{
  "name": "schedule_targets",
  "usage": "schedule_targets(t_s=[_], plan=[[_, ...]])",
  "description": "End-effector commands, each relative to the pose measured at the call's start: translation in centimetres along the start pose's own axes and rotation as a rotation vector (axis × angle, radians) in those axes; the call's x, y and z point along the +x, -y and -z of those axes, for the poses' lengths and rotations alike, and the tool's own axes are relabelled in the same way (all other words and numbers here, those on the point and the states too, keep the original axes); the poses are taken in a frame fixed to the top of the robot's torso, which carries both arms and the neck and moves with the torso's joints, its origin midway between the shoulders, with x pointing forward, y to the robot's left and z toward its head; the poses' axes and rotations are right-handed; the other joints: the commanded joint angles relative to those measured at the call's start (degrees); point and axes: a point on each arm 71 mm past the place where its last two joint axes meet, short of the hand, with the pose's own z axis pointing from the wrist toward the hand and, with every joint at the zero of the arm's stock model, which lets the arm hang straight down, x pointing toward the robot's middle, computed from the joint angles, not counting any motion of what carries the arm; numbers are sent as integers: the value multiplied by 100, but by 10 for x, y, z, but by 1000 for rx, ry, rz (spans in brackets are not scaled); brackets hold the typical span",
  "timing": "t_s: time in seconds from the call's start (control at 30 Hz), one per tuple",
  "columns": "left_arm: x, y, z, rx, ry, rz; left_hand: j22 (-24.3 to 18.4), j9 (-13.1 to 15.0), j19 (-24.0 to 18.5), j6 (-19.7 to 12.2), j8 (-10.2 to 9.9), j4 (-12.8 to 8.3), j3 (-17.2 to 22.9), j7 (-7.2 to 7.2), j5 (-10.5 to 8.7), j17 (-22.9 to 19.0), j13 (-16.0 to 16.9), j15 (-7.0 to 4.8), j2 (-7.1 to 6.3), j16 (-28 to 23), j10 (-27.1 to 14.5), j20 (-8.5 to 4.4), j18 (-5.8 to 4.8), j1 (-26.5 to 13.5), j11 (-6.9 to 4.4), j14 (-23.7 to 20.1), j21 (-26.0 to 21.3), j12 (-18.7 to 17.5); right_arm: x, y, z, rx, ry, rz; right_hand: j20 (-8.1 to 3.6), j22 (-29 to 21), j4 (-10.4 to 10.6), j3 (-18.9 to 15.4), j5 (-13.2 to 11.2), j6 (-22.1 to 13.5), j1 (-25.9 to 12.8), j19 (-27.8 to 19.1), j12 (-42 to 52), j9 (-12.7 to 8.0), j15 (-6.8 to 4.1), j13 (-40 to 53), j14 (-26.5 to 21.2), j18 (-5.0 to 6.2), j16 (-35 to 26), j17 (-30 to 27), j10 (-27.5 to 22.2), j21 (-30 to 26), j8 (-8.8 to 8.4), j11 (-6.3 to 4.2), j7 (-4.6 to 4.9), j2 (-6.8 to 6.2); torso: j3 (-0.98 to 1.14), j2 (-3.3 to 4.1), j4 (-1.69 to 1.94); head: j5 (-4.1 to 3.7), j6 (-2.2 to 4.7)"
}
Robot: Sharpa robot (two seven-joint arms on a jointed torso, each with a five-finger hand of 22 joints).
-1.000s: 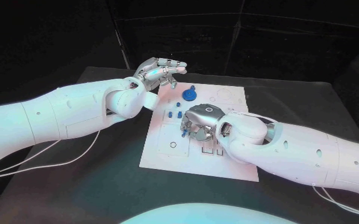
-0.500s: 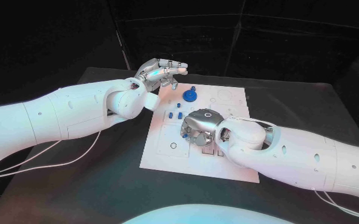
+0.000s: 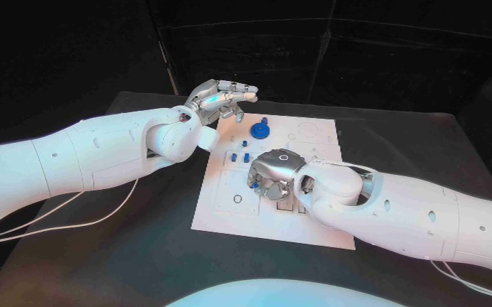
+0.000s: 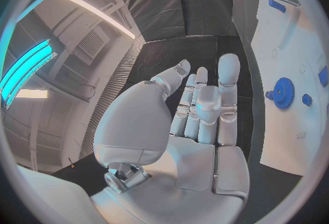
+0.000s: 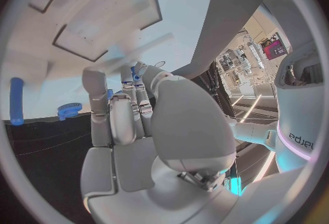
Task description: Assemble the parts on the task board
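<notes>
1. Left silver hand [image 3: 220,99]: fingers [image 4: 205,104] loosely apart, holding nothing, raised off the far-left corner of the white rectangular task board [image 3: 318,222].
2. Right silver hand [image 3: 271,173]: fingers curled, held above board's middle; can't tell if gripping.
3. Blue gear-shaped part [image 3: 260,129] stands on board, betw. both hands; small blue pegs [image 3: 239,156] just beside right hand.

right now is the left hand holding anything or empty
Empty: the left hand hovers off the task board, fingers apart, nothing between them.
</notes>
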Motion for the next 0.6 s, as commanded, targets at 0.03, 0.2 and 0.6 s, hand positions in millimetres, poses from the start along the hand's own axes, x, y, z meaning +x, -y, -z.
schedule_targets(t_s=[0.03,0.2,0.6], plan=[[2,1,-1,1,-19,11,-5,-5,-21,-39,-30,9,-36,-13,16,-8,9,37,28,32,-37,30,68,27,9,-21,-32,35,2,2,0,16,-9,15,0,-47,0,7,-50,-77,-79,-66,-66,-20,1,-26,294,-6,43,30,-82,-51,-72,51,48,-10,-2,-1,3,-1,-4],[3,1,-1,-1,-23,12,-9,-5,-21,-45,-31,11,-43,-10,15,-12,9,39,26,32,-45,32,69,25,12,-23,-36,36,1,2,-1,12,16,7,37,-103,-1,18,-79,-216,-132,-102,-156,-40,47,-53,286,0,39,9,-242,-84,-160,112,103,-52,-2,-1,1,1,-8],[6,0,-2,-5,-34,16,-12,-5,-22,-51,-30,14,-50,-8,15,-10,9,41,26,34,-52,34,69,23,14,-24,-41,38,-1,-1,-2,-10,30,-11,71,-116,-18,28,-101,-378,-164,-113,-170,-51,71,-46,276,7,27,-33,-266,-90,-210,130,113,-96,0,0,-2,26,-18]])
